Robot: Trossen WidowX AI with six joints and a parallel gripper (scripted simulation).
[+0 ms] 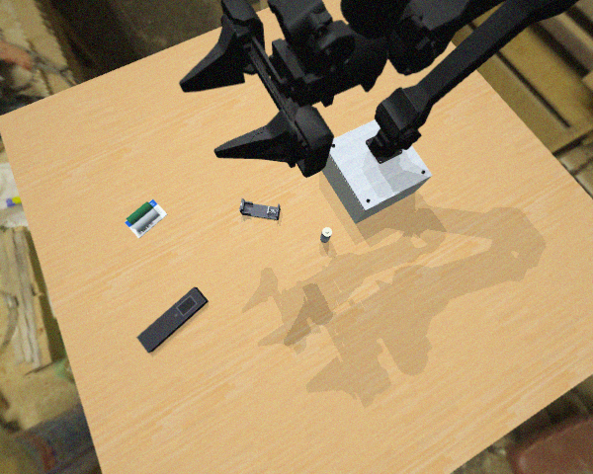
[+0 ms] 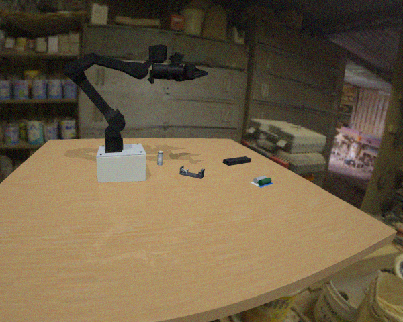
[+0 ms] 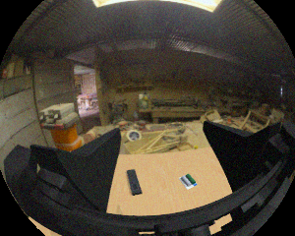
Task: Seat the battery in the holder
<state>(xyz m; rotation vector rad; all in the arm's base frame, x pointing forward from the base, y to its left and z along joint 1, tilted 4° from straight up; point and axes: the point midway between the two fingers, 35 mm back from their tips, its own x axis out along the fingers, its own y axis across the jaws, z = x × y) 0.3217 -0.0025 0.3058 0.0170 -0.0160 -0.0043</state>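
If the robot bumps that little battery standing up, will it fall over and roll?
Probably. The battery stands upright on its small end, so a sideways nudge would likely tip it. It is round, so once down it could roll across the table. It looks stiff and smooth, maybe slippery in the open gripper.

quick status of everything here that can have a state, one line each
gripper: open, holding nothing, raised high above the table
battery: standing upright on the table, not in the holder
holder: empty, flat on the table, apart from the battery
black remote: lying flat
green and grey cylinders: lying side by side on a small card
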